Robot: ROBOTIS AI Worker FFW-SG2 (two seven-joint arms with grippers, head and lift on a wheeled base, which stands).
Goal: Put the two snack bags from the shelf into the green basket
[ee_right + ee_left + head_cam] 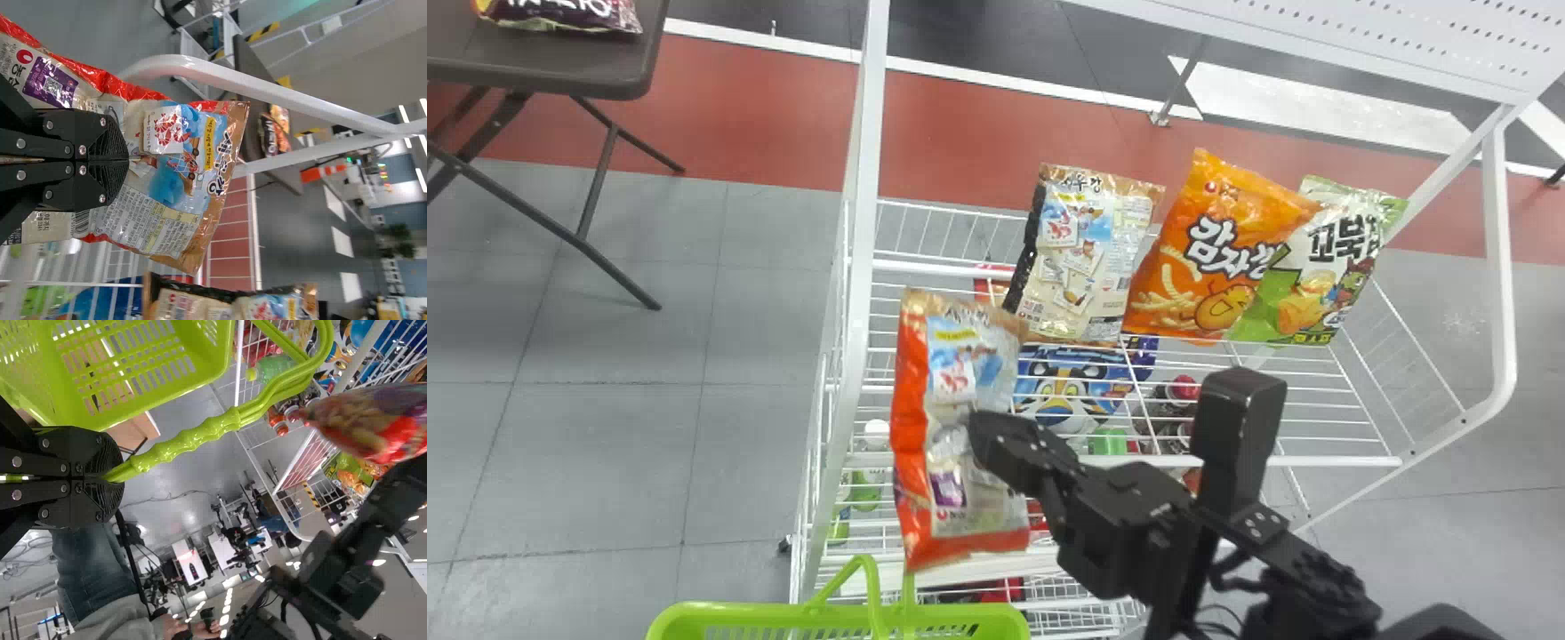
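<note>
Noted in the right end effector (123,159): a red-and-tan foil snack bag (943,444), pinched mid-panel, near the green plastic basket (747,615) on its shelf side. Noted in the left end effector (117,477): ribbed green handle (187,440), clamped tight. Beyond the basket, on the white wire shelf (1325,460): a black-edged tan snack bag (1089,253), probably second to go. Foreseen hazards: snagging on the raised handle, if carried too low; slipping of slick foil, from so narrow a pinch; swinging of the basket, if knocked; spilling outside the basket, if released short.
</note>
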